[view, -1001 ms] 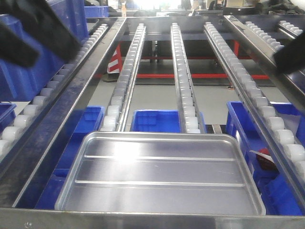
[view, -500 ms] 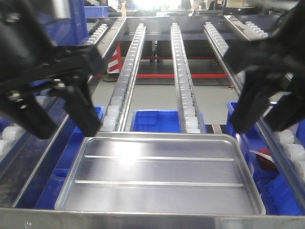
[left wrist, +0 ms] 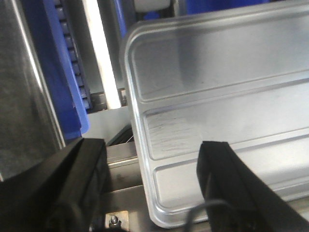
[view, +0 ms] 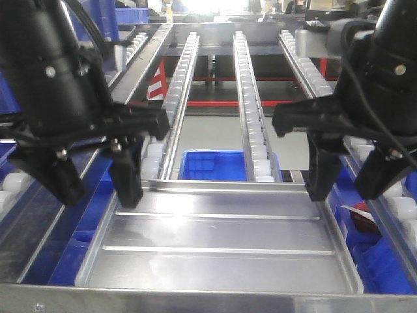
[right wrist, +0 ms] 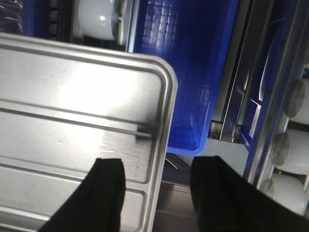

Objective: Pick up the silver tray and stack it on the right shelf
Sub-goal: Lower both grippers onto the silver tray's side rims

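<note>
Item: silver tray (view: 221, 241), laid flat on the white roller tracks (view: 247, 98) of the steel roller-rack shelf, its near rim just behind the front crossbar (view: 195, 303) at the shelf's front edge. Attending: the left hand (view: 96, 192), open, one finger set outside the tray's left rim and the other above its floor, nothing gripped; the right hand (view: 350, 189), open, set likewise astride the right rim, nothing gripped. Hazards, as judged: the rim is low and polished, so a shallow pinch may be lost and the tray dropped toward the blue bins (view: 215, 164) below; it may be tilted or twisted by unequal closing or lifting; the outer fingers may be fouled by the side roller rail (view: 402, 210); the near rim may be snagged on the crossbar.
</note>
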Available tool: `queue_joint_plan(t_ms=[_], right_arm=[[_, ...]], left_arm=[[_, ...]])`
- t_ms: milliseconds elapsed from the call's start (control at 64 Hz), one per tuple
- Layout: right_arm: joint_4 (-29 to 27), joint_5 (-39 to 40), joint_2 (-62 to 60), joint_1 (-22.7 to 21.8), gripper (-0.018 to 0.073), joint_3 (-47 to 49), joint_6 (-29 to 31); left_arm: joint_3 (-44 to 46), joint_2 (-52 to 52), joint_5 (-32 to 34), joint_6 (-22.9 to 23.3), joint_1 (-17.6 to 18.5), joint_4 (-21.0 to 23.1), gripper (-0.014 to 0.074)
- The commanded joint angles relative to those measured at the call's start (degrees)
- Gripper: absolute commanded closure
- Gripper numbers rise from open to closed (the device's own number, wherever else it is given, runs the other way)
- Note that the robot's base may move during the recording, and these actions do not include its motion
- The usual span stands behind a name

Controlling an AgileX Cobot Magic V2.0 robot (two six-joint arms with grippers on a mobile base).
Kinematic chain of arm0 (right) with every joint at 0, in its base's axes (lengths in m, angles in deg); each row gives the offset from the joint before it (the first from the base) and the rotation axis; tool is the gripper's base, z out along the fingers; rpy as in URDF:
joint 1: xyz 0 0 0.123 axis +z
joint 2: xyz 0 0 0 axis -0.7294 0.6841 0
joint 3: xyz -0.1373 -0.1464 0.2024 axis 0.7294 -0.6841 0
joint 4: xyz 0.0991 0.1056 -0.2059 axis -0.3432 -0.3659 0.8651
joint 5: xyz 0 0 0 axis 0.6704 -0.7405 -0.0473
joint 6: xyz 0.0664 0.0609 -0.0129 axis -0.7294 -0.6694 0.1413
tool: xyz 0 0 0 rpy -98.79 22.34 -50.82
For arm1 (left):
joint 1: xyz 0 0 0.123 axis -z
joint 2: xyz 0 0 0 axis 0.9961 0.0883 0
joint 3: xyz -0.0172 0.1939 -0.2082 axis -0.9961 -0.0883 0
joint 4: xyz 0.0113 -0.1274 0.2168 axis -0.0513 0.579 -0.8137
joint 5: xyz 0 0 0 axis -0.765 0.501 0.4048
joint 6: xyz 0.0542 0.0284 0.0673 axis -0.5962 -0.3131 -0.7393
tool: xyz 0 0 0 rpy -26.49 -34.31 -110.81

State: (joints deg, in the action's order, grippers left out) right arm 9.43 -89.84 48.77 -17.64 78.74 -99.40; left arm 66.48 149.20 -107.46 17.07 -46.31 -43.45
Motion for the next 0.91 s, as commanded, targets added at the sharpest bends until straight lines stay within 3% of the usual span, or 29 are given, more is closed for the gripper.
queue_joint_plan(t_ms=[0,125,657,751,891], right_arm=[[0.97,1.92,-0.9,0.01,0.0134,1.81,-0.18],[0.97,2.87,0.53,0.01,0.0134,1.81,-0.18],[1.67,4.4,7.87,0.01,0.0142,1.76,-0.02],[1.8,4.47,7.95,0.01,0.0223,1.76,0.04],[2.1,4.35,7.95,0.01,0.0433,1.76,0.09]], left_arm=[[1.76,-1.17,1.36,1.58,0.03,-0.68,0.0281],[1.76,0.07,1.69,5.48,-0.09,-3.42,0.0281],[1.76,4.09,5.48,6.52,-0.09,-3.31,0.0284],[1.76,4.21,5.79,6.52,-0.09,-3.31,0.0328],[1.76,4.21,5.79,6.52,-0.09,-3.6,0.0506]])
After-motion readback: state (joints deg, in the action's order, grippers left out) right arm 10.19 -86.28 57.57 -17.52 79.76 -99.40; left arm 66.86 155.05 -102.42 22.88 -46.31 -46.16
